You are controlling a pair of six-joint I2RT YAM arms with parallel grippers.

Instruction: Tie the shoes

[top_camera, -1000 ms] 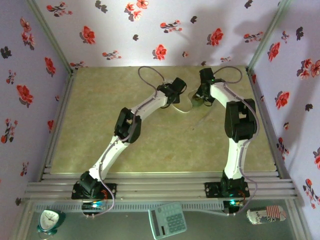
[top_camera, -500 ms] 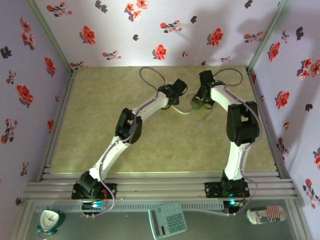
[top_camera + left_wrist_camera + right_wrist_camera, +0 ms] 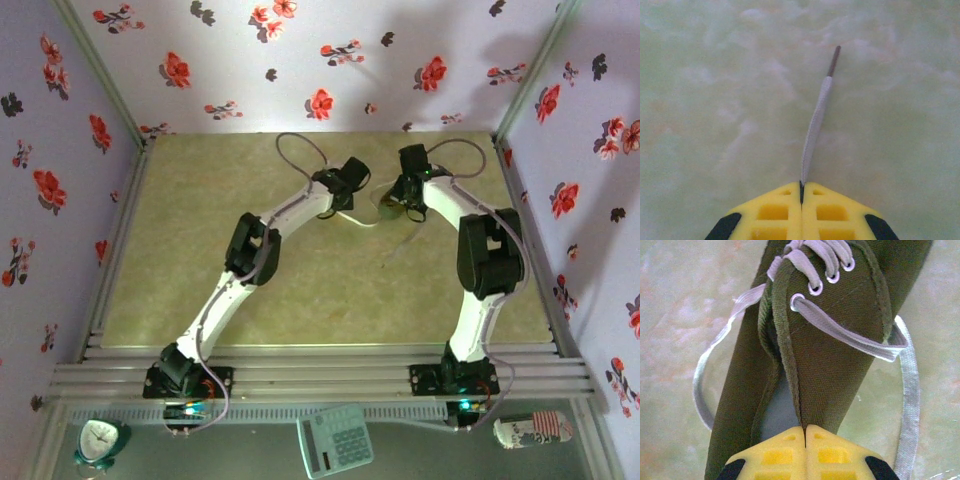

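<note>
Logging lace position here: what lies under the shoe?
White lace loops lie on the table at both sides of the shoe, running toward it. Whether they pass underneath is hidden by the shoe itself, whose upper edge the shut right gripper pinches.

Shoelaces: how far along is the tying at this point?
Done: left gripper shut on the white flat lace near its dark tip, right gripper pinching the opening edge of the olive-green canvas sneaker. In hand: both grips. Left: no knot or bow shows; lace loops lie loose.

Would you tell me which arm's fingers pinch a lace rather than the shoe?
The left fingers pinch a white lace; the right fingers clamp the shoe itself.
</note>
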